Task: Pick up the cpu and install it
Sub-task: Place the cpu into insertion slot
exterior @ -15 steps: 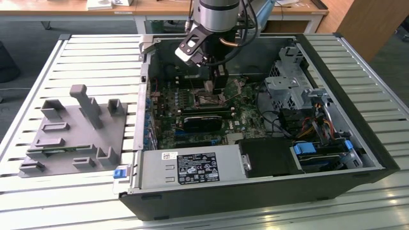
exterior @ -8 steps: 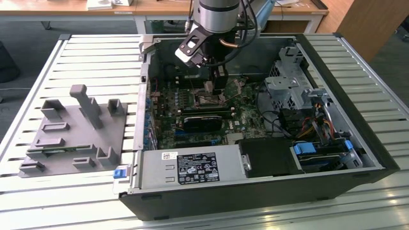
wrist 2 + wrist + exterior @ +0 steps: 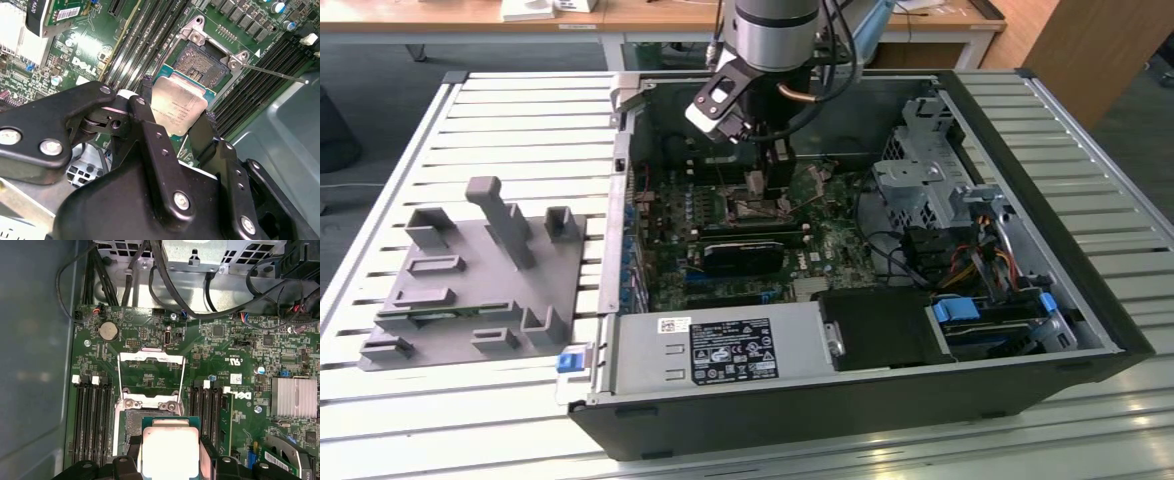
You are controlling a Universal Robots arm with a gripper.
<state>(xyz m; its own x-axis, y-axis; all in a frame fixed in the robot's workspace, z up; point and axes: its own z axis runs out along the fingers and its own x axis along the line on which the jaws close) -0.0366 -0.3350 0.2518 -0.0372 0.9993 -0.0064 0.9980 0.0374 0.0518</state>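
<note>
Gripping the cpu (image 3: 177,102) by two sides w/ the end effector (image 3: 176,116), shut on it. Black fingers (image 3: 209,131) on each side, silver top up. Hangs just by the near edge of the open socket (image 3: 206,60), partly over it in the first wrist view, not yet in. Can't tell how high above.

Looks like the put-in step. Best guess for doing it well:
- Keep the cpu flat, no tilt.
- Line up its four edges w/ the square frame first, then go straight down, slow.
- No sliding sideways over the tiny pins; prob. bend very easy.
- Match the corner mark & side notches. Too small to tell here which way.
- No pushing. Should drop in by its own weight.
- Keep the grip shut till flat in the frame.

Watch the metal lid (image 3: 150,358), flipped up on the far side of the socket, and the thin lever (image 3: 275,73) sticking out beside it. Stay clear of both. Mind the dark memory slots (image 3: 92,420) on both sides too; close to the fingers.

Farther out: green board (image 3: 150,325) inside the open computer case (image 3: 1107,300), arm (image 3: 774,30) reaching down into it. Grey tray (image 3: 467,300) well apart, on the exterior view's left, on the slatted table (image 3: 520,110).
</note>
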